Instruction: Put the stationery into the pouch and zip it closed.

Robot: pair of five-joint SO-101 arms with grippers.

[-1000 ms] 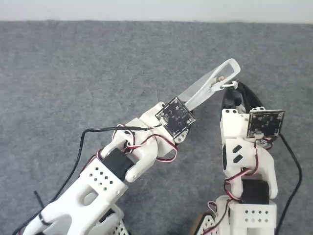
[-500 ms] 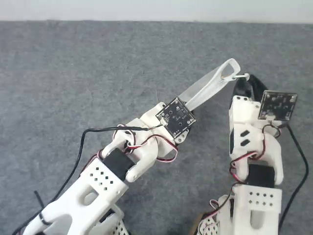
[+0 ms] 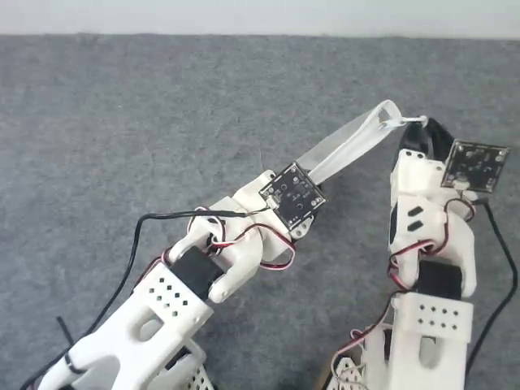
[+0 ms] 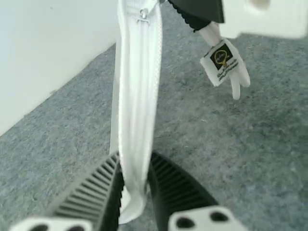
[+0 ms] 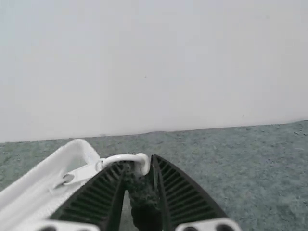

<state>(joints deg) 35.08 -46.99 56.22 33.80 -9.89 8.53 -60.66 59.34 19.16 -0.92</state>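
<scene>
The pouch is held off the bench, stretched edge-up between the two arms. Its near end is clamped between the left fingers, which are closed on the fabric with only the pouch's thickness between them. At its far end the white pull ring of the zip is pinched between the right fingers, which are closed on it. A small tag is seen hanging just beside them.

The relation that matters is the line of the pouch. Its long axis is laid straight from the left fingers to the right fingers, and the zip is run along that same line. The slider is found at the far end, just beside the right fingers and well apart from the left ones. Between the left fingers and the slider the teeth are seen meshed, so the zip is judged to be closed nearly to its end.

Any remaining travel is therefore judged to lie directly away from the left fingers, along the axis, with the right arm by far the nearer to the slider. The left grip is needed as the anchor. A pull taken off the axis would be expected to twist the pouch rather than move the slider. Whether the stationery is inside cannot be told.
</scene>
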